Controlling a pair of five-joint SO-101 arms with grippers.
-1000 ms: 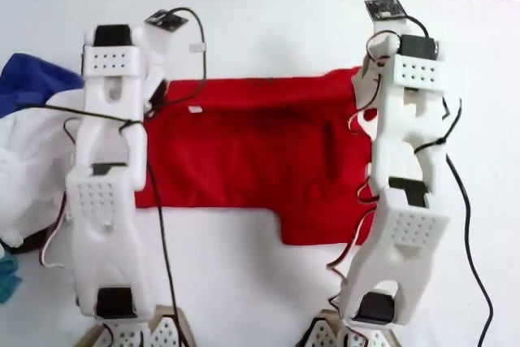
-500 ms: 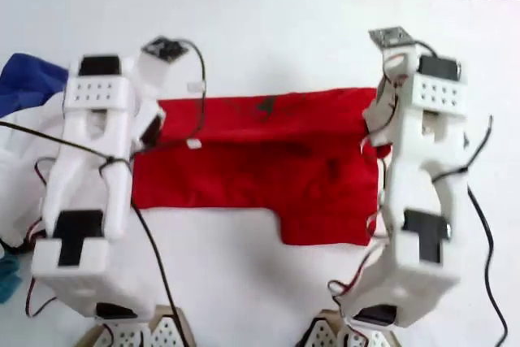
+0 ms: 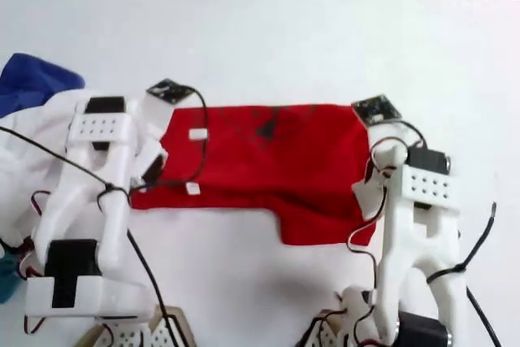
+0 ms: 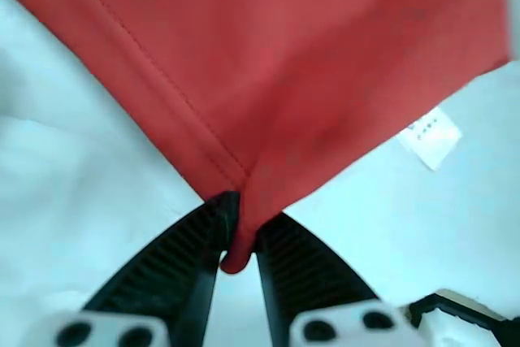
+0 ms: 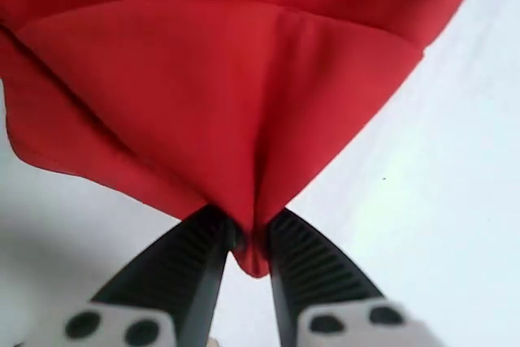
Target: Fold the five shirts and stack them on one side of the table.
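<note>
Seen from above, a red shirt (image 3: 260,152) lay spread across the middle of a white desk (image 3: 325,38), with one sleeve hanging toward the lower centre of the frame. Two white robot arms stood at the lower left and lower right. The left end effector (image 4: 240,241) was clenched on a pinched corner of the red cloth along a stitched hem, with a small white label (image 4: 429,137) lying nearby. The right end effector (image 5: 248,245) was likewise clamped on a bunched fold of the same shirt. Compared with a second earlier, both arms had drawn back from the upper part of the frame toward the lower edge, carrying the cloth with them. The shirt's upper edge sat lower in the frame, while its lower edge and sleeve had stayed where they were, so the red patch looked shorter from top to bottom. This suggested the far half was being folded over the near half, with the fold under way but not yet laid flat or released. At the left edge of the frame sat a heap of other clothes, a blue shirt (image 3: 32,79) above a white shirt (image 3: 28,160), apparently unfolded, so most of the task seemed to remain.
</note>
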